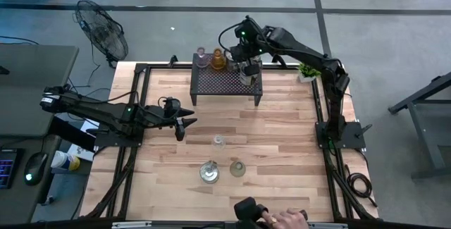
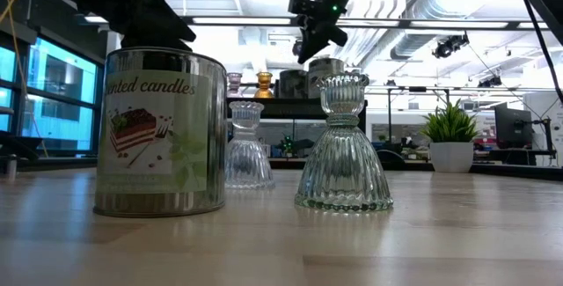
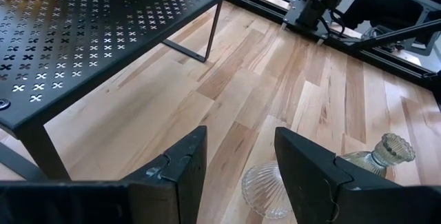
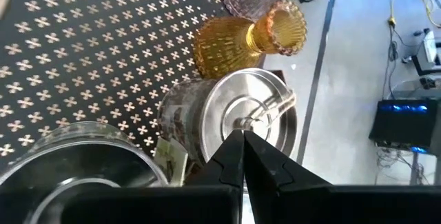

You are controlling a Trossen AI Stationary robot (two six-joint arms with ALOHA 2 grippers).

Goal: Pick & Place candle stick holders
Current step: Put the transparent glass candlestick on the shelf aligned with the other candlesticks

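Observation:
A black perforated stand [image 1: 224,82] at the table's far side carries a pinkish holder [image 1: 201,54], an amber holder [image 4: 248,41] and a silver lidded tin [image 4: 227,114]. My right gripper [image 4: 242,140] is shut, its tips pointing down just over the tin's lid. On the bare table stand a clear glass holder [image 1: 218,142], a pale green holder [image 1: 237,168] and a candle tin [image 2: 158,132]. My left gripper [image 3: 238,162] hovers open left of the clear holder [image 3: 265,189], with nothing between its fingers. My right gripper's shut fingertips [image 4: 234,156] stand over the middle of the tin lid, by its small knob [image 4: 245,122], slanting down from above. I cannot tell whether they touch the lid.
A small potted plant [image 1: 306,72] sits at the far right corner. A second round container [image 4: 76,162] stands on the stand beside the tin. A person's hand [image 1: 285,220] rests at the near edge. Bare wood lies between the stand and the three things near the front.

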